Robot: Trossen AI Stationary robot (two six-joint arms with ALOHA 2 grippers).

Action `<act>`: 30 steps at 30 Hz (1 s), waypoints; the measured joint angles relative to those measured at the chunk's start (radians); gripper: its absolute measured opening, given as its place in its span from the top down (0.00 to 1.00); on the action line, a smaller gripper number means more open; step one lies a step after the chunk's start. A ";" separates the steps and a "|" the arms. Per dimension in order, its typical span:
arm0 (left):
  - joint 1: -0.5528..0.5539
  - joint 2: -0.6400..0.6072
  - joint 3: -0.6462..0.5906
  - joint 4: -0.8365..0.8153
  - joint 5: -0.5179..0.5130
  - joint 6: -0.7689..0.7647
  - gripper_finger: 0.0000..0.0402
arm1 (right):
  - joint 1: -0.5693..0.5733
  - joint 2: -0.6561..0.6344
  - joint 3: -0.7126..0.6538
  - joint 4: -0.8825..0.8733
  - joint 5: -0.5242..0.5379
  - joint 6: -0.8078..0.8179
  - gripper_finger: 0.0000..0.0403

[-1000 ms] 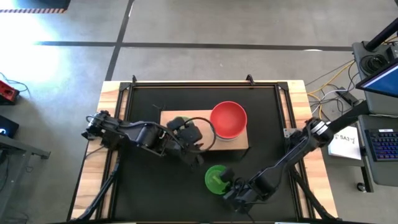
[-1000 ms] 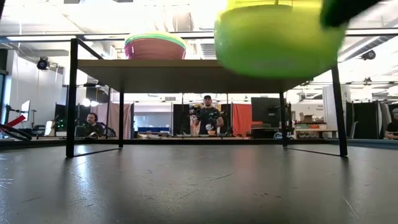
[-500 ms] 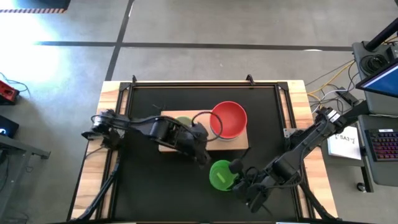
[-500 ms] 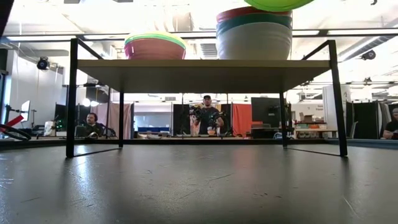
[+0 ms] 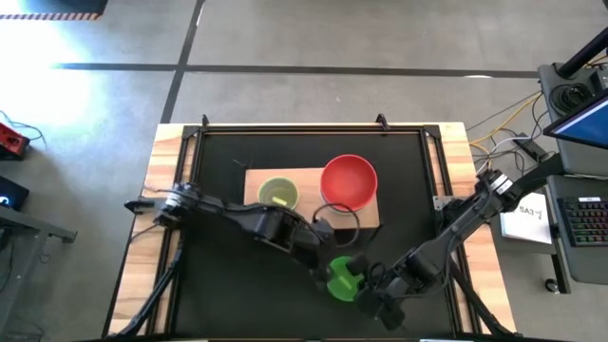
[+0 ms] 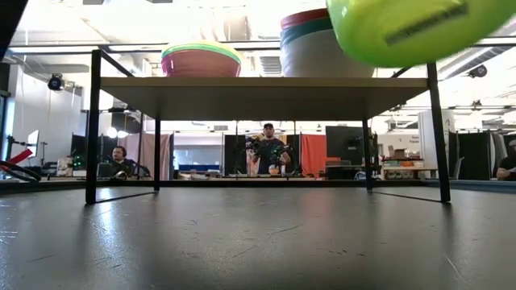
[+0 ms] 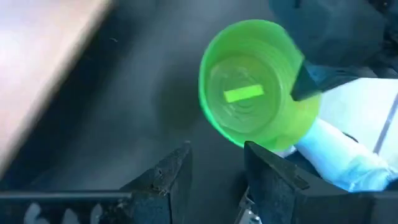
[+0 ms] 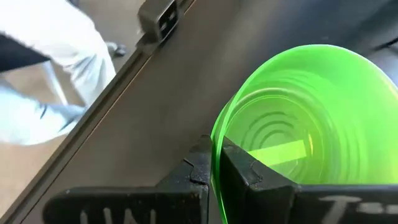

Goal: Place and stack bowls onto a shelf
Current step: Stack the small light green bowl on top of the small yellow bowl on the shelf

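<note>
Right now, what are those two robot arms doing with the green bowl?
The right claw is pinching the rim of a bright green bowl and holding it up in the air above the black mat. The left claw is open and reaching toward that bowl. On the wooden shelf there are already two piles, a red bowl on top of one and a yellow-green bowl on top of the other.

Bright green bowl [image 8: 298,118] tilted, lifted clear of the mat, its rim pinched between the right gripper's fingers [image 8: 239,171], just ahead of the left gripper's spread fingers [image 7: 168,177]. Shelf [image 5: 304,178], pale wood on dark legs, carries a red-topped stack [image 5: 349,182] and a yellow-green-topped stack [image 5: 277,195], well beyond both fingertips
</note>
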 joint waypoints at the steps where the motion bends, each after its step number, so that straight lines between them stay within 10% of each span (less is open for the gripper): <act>1: -0.002 0.023 0.023 -0.002 0.014 0.000 0.68 | 0.000 0.008 0.000 0.000 -0.016 -0.006 0.98; 30: -0.012 0.121 0.042 0.089 0.145 0.054 0.68 | 0.019 0.011 0.013 0.079 -0.073 -0.235 0.98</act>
